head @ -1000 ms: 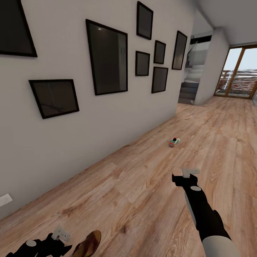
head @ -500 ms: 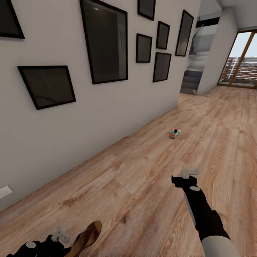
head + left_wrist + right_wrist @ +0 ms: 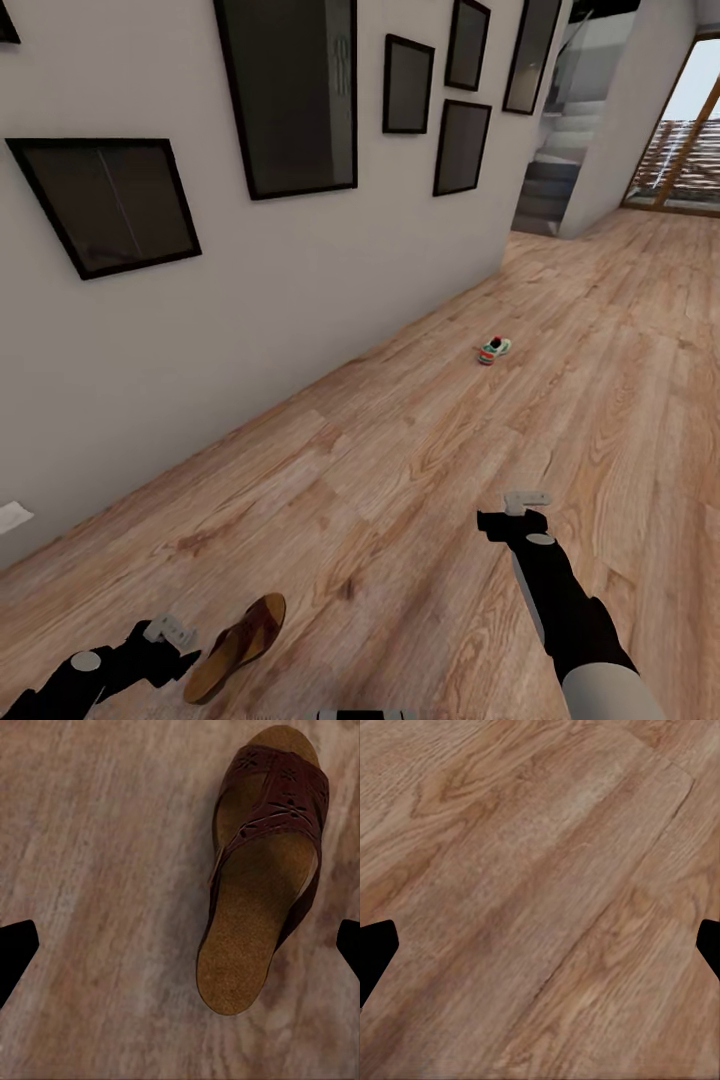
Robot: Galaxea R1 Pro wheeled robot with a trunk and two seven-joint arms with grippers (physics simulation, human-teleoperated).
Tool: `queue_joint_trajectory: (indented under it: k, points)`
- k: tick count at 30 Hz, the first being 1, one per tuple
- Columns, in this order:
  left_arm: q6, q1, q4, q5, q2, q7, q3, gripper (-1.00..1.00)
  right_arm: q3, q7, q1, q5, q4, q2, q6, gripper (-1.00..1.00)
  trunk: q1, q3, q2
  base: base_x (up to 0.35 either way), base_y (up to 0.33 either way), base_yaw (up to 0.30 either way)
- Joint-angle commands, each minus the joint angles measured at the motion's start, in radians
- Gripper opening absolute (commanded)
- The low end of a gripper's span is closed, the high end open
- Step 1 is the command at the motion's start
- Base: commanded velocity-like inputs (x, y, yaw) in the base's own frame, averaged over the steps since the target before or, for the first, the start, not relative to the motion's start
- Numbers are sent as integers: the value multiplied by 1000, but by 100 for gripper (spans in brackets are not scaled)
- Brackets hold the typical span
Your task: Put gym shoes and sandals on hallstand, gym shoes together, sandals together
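One brown sandal (image 3: 237,647) with a dark maroon strap lies flat on the wood-plank corridor floor (image 3: 420,470), close in front of me. My left gripper (image 3: 165,635) hovers just beside it, open and holding nothing. In the left wrist view the sandal (image 3: 262,870) lies below and off to one side of the open left gripper (image 3: 180,952). One gym shoe (image 3: 493,349), white with green and red, rests on the floor farther down the corridor near the wall. My right gripper (image 3: 527,505) hangs open over bare planks (image 3: 540,870). The hallstand is out of view.
A grey wall (image 3: 250,290) with several black-framed pictures (image 3: 290,95) runs along the left. Stairs (image 3: 560,170) and a glazed door (image 3: 690,150) lie at the corridor's far end. Open floor stretches to the right.
The whole picture has shifted upward because the head camera tilted down, so more of the sandal shows. Both arms keep about the same pose.
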Motion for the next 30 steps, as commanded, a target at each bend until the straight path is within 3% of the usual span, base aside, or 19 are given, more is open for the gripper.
queue_joint_trajectory:
  k: [1, 15, 24, 30]
  points:
    - [-8, -2, -14, -12, -4, -4, 7, 100, -1, 0, 0, 5, 0, 1, 5, 100, 0, -2, 0, 0, 0, 0]
    - [-12, -4, -69, -14, -10, -8, 1, 100, -2, 0, 0, 6, 3, 1, 5, 100, 0, -14, 0, 0, 0, 0]
    - [-6, -4, -145, -14, -9, -12, -58, 100, -2, 0, 0, 5, 15, 1, 5, 100, 0, -14, 0, 0, 0, 0]
    - [-6, -4, -153, -14, -11, -16, -79, 100, -2, 0, 0, 5, 16, 1, 5, 100, 2, -37, -2, 0, 0, 0]
